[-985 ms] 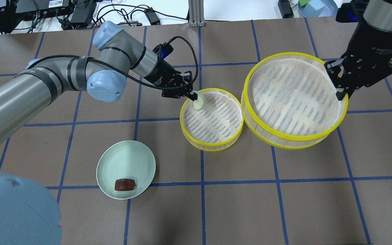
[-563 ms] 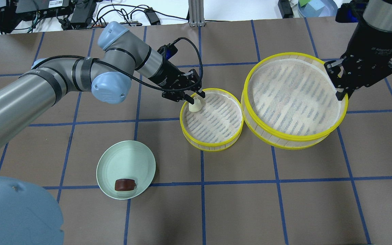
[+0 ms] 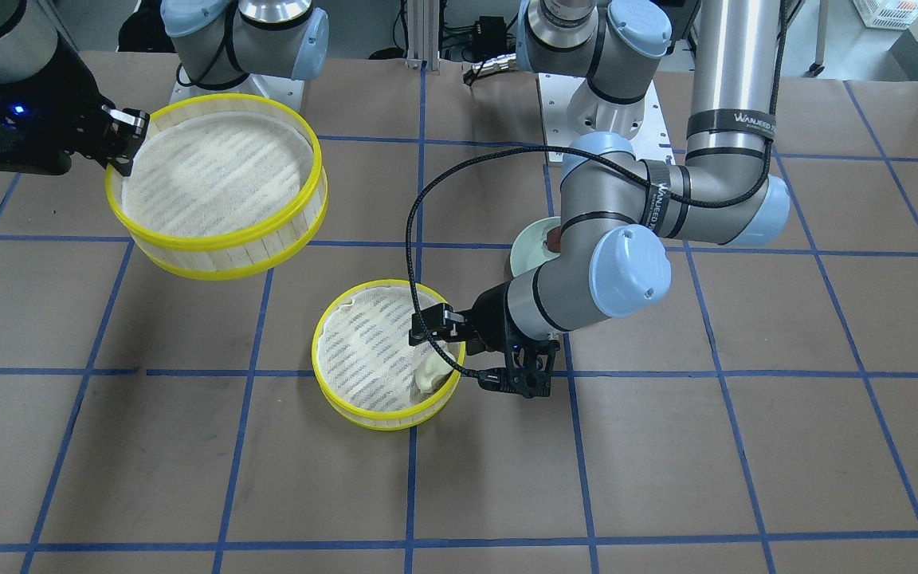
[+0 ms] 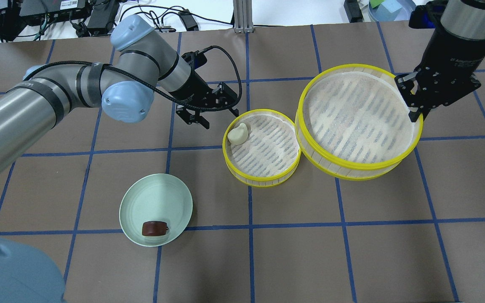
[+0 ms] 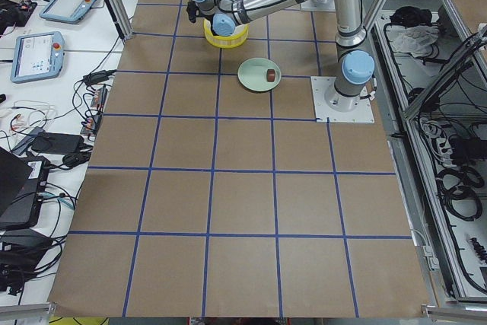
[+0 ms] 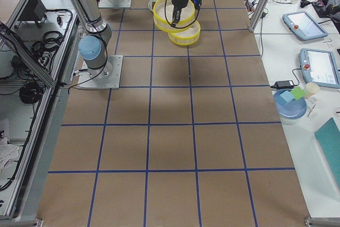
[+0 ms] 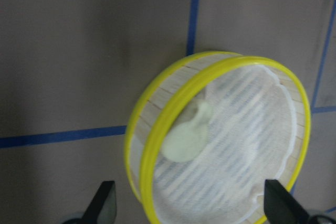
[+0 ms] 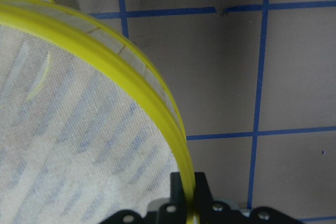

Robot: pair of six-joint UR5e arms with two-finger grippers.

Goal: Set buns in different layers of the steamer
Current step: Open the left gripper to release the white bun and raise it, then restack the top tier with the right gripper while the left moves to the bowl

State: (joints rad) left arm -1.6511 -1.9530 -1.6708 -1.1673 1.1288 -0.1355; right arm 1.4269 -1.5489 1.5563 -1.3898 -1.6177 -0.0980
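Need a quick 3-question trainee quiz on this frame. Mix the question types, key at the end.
1. True or false: the white bun lies inside the smaller steamer tray.
2. Multiple choice: the right gripper is
A) open above the table
B) shut on the rim of the larger steamer tray
C) shut on the white bun
3. Fill in the blank: the brown bun sits on the ____.

Key:
1. True
2. B
3. green plate
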